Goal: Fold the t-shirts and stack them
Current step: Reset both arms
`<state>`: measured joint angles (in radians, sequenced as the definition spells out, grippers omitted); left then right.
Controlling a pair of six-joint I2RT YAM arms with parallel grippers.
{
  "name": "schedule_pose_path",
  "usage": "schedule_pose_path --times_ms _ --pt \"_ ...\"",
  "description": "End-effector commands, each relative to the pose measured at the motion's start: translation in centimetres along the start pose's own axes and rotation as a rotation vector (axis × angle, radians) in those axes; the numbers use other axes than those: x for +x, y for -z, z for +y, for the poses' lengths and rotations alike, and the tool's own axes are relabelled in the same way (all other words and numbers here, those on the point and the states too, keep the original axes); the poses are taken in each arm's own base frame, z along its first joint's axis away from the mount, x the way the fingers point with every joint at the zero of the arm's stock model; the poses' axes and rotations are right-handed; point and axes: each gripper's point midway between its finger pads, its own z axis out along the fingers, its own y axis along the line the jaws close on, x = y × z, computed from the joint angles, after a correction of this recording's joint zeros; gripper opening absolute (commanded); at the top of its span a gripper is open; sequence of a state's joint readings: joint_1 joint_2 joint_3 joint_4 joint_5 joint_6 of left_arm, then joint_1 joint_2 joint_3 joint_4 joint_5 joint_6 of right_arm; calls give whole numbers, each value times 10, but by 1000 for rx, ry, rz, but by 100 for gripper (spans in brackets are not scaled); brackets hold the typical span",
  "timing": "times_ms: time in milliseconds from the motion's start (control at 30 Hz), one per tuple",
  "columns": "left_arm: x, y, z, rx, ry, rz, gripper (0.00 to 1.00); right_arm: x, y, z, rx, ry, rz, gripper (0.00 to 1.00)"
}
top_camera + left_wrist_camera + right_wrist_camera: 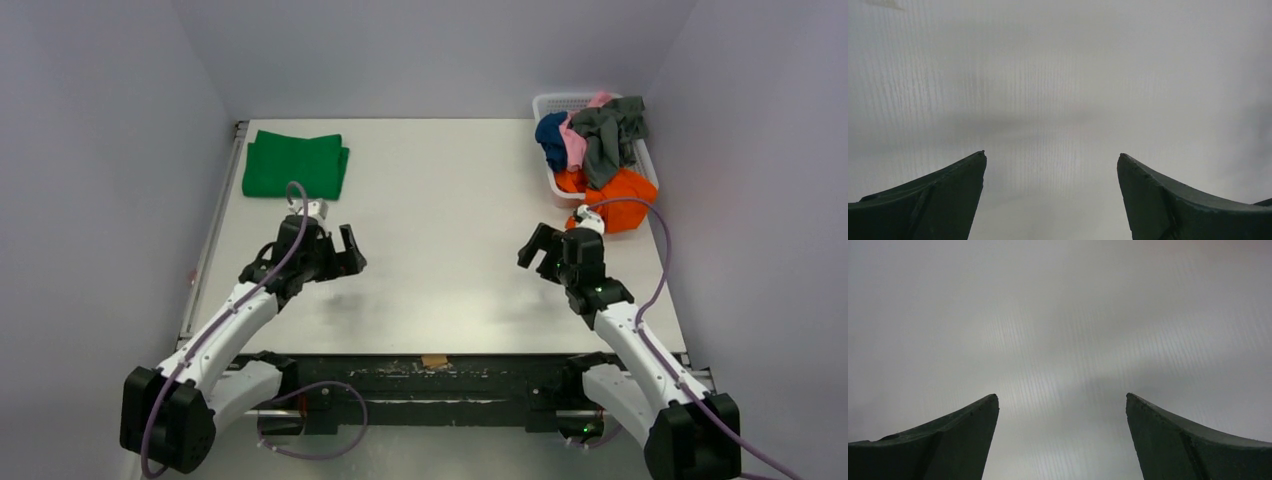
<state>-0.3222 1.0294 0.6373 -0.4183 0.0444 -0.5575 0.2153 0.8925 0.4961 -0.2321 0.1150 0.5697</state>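
A bright green t-shirt (296, 164) lies folded flat at the far left of the table. The orange (620, 194), grey (610, 132), pink (575, 146) and navy blue (551, 139) t-shirts are heaped in and over a white lattice basket (560, 103) at the far right. My left gripper (340, 252) is open and empty over the bare table, in front of the green shirt. My right gripper (540, 252) is open and empty, to the near left of the basket. Both wrist views show only wide-apart fingers (938, 200) (948, 440) over bare table.
The table top (440, 240) is pale grey with a metal rail along its left edge (215, 220). Grey walls close in the back and sides. A small tan tag (434, 360) lies at the near edge between the arm bases.
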Motion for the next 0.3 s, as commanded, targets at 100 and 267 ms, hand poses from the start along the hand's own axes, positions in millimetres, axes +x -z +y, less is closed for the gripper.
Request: schedule_pose_path --times_ms 100,267 --pt "-20 11 -8 41 10 -127 100 -11 6 -13 58 -20 -81 97" --pt "-21 14 -7 46 10 -145 100 -17 13 -13 36 -32 -137 97"
